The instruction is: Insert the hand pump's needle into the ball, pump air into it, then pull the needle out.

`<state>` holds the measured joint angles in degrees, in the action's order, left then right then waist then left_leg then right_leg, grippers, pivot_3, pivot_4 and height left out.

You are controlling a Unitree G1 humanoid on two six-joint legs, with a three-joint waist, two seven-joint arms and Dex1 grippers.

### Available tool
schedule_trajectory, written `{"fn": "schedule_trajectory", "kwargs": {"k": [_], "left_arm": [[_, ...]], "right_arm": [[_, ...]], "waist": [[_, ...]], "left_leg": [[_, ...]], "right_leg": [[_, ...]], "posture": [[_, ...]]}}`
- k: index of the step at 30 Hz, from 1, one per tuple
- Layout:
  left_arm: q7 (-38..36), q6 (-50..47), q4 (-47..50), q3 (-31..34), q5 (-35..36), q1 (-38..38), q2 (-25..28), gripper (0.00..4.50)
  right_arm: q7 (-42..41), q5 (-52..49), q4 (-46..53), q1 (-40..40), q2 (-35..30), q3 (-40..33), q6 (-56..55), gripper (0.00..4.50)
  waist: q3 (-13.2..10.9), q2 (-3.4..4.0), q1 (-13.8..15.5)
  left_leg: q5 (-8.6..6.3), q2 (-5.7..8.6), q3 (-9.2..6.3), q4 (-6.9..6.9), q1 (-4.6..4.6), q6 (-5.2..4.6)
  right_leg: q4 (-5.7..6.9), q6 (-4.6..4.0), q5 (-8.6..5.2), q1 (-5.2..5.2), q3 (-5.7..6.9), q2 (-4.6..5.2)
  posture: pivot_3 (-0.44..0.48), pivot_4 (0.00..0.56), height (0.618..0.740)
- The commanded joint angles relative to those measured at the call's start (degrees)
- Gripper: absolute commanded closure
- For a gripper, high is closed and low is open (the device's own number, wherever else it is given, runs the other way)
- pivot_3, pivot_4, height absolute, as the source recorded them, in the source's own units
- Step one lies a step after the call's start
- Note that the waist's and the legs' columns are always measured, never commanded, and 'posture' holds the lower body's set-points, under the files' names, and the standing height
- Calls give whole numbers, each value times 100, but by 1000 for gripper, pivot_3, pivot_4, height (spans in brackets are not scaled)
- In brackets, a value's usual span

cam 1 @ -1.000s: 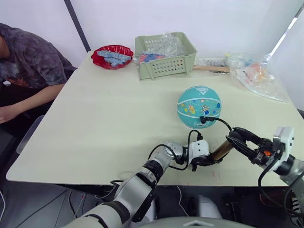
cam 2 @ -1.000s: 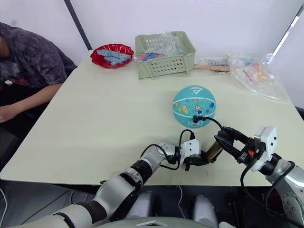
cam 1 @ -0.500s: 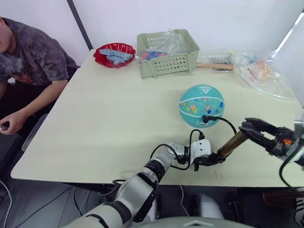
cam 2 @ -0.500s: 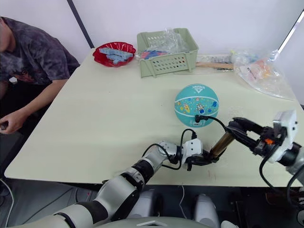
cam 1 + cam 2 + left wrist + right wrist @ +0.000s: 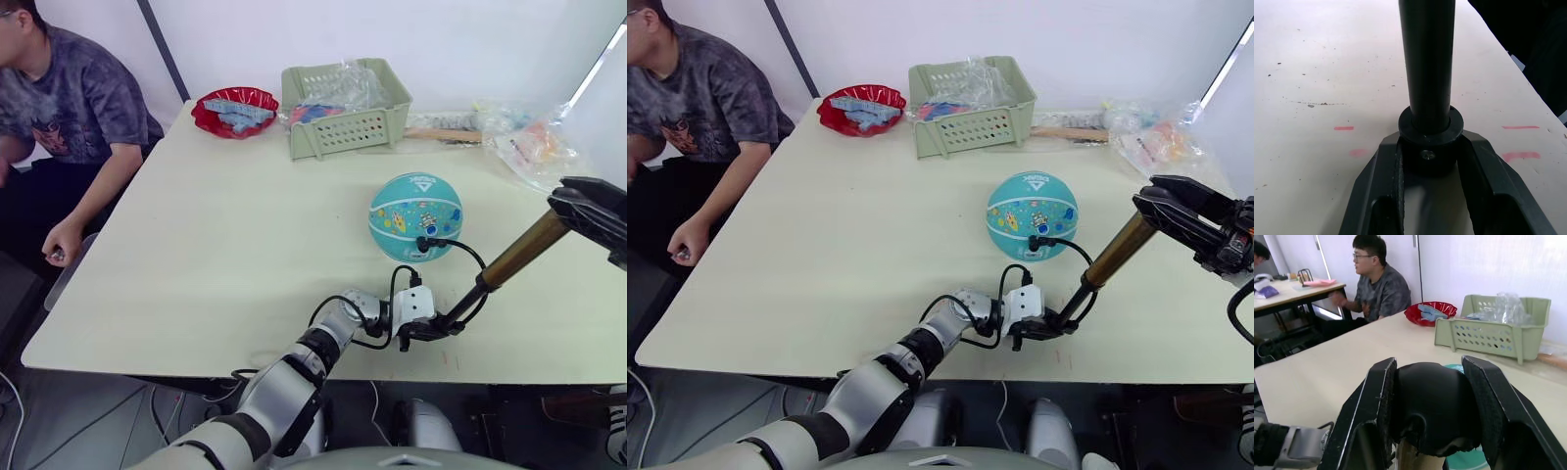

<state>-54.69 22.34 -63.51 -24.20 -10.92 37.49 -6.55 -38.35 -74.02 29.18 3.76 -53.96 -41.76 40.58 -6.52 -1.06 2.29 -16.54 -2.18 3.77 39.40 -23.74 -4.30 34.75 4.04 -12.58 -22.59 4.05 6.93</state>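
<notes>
nearest the table edge, the left gripper (image 5: 438,328) is clamped on the black base cap of the hand pump (image 5: 509,262), fingers (image 5: 1376,181) hugging it either side, pinning that end to the table (image 5: 216,245). up the slanted bronze barrel, the right gripper (image 5: 1164,204) pinches the black handle cap, pads (image 5: 1376,406) tight on both flanks. the pump looks rigid and light; those end caps are the sensible holds, the smooth barrel likely slippery. the thin hose loops over to the needle (image 5: 424,245), seated in the ball (image 5: 415,217) mid-table. that ball looks light and free to roll, so strokes want to stay gentle. beyond sit a green basket (image 5: 343,108) and red bowl (image 5: 233,112).
</notes>
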Motion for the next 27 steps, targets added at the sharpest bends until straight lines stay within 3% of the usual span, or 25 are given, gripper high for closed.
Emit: {"fn": "schedule_trajectory", "kwargs": {"k": [1, 7, 11, 18, 27], "left_arm": [[-56, -337, -619, -258, -424, -371, 291, 3392], [-53, -333, -614, -267, -432, -380, 288, 3392], [-52, -330, -608, -269, -436, -385, 301, 3392], [-24, -345, -601, -242, -424, -371, 311, 3392], [-29, -361, -584, -229, -420, -389, 312, 3392]], "right_arm": [[64, -197, 37, -245, -110, -587, -117, 2900], [43, 127, 428, 156, 329, 109, -66, 2900], [-261, 912, 483, 644, 723, 803, -309, 2900], [-523, 1986, 357, 1217, 1207, 1711, -847, 2900], [-490, 2685, 109, 1445, 1707, 2495, -1217, 2900]], "waist": [[0, 3, -2], [4, 0, -2], [48, -49, -16], [98, -72, -28], [109, -68, -27]], "left_leg": [[0, 0, 1, 0, 0, 0], [0, -2, 1, 0, 2, 0], [0, -6, -1, 0, 8, 0], [0, -15, -17, -2, 13, 0], [0, -15, -19, -3, 13, 1]], "right_leg": [[0, 0, 0, 0, -1, 0], [0, 0, 0, 1, -1, -3], [3, 0, 0, 3, -3, -9], [4, -2, -1, 4, -4, -27], [3, -5, -3, 4, -3, -26]], "posture": [[0, 150, 738], [0, 150, 738], [0, 150, 738], [0, 150, 738], [0, 150, 738]]}}
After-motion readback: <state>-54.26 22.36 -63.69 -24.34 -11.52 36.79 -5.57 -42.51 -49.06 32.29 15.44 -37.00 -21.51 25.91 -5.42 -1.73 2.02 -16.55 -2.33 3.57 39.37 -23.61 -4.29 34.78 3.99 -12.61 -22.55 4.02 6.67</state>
